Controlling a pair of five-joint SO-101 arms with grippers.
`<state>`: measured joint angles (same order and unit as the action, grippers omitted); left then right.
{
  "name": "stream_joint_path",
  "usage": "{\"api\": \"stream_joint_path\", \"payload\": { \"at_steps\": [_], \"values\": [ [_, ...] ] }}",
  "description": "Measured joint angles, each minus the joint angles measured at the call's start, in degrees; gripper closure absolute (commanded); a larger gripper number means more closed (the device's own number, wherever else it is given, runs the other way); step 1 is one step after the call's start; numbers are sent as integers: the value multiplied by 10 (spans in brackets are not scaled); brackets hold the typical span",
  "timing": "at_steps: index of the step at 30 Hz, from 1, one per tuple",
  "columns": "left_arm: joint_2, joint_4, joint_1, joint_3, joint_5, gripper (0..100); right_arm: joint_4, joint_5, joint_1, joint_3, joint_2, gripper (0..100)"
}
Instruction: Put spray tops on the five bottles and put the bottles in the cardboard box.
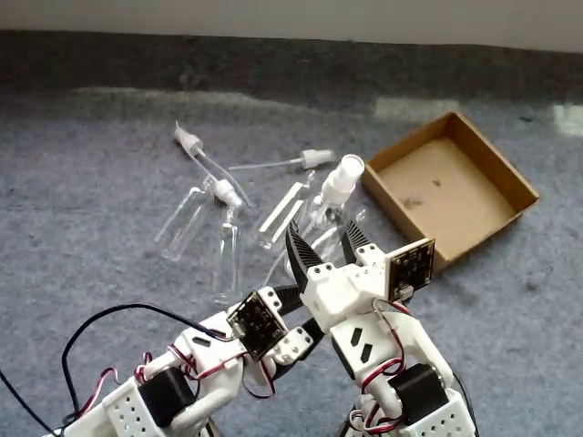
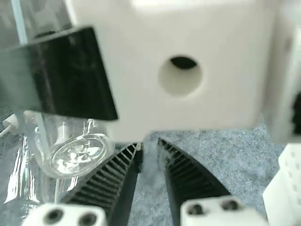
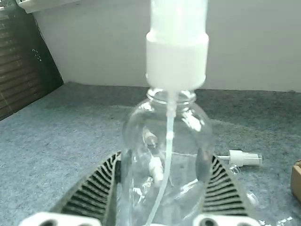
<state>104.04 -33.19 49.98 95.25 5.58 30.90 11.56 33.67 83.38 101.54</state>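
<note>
Right claw clenched round the belly of a clear round-shouldered bottle, one ribbed black finger on each side, bottle upright. It stood just beside the near corner of the open brown cardboard box, not yet inside.

Left claw all but closed on nothing, low down near the bottle's base.

Handling, my guess: empty, so light; walls smooth and likely slippery, thin enough to give under a hard squeeze. Best hold was the wide body below the shoulder, as I had it. I would not have lifted by the cap, since I could not tell if it was screwed home.

Look: see-through, short neck, white spray top seated on the neck, thin dip tube running down inside.

Four clear empty bottles lay flat on the grey felt-like surface, with loose white spray heads scattered among them.
</note>
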Motion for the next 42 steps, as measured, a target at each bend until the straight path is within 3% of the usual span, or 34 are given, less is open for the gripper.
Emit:
{"api": "stream_joint_path", "payload": {
  "at_steps": [8,20,27,33,42],
  "values": [
    [0,46,-131,4,1,994,-4,0,-6,-1,6,871],
    [-1,47,-150,6,2,994,33,-1,-9,7,7,871],
    [0,-21,-155,0,1,994,115,-12,-22,8,1,871],
    [0,-130,-163,-25,0,994,120,-86,-119,9,0,871],
    [0,-137,-167,-25,0,994,120,-101,-227,-58,0,871]
  ]
}}
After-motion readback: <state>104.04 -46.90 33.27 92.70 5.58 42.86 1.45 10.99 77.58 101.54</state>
